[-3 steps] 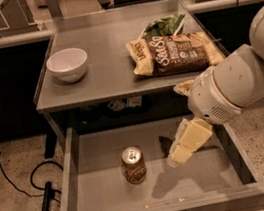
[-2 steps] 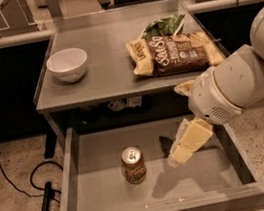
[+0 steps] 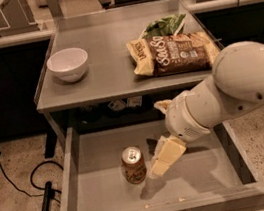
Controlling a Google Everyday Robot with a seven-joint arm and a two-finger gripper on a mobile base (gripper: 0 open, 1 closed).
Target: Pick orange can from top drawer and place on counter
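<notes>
The gripper (image 3: 159,166), whose state cannot be told, is held in the top drawer (image 3: 69,175) at three o'clock of the orange can (image 3: 133,165), likely for grasping.

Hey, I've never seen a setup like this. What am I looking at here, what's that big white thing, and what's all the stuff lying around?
The big white thing is a robot arm that ends in a pale hand. There is only one view, looking down from in front of an open top drawer. An orange can stands upright on the drawer floor. The hand hangs inside the drawer right beside the can, which is not lifted yet. Behind and above is the counter, with a white bowl on the picture's left and snack bags on its right.
</notes>
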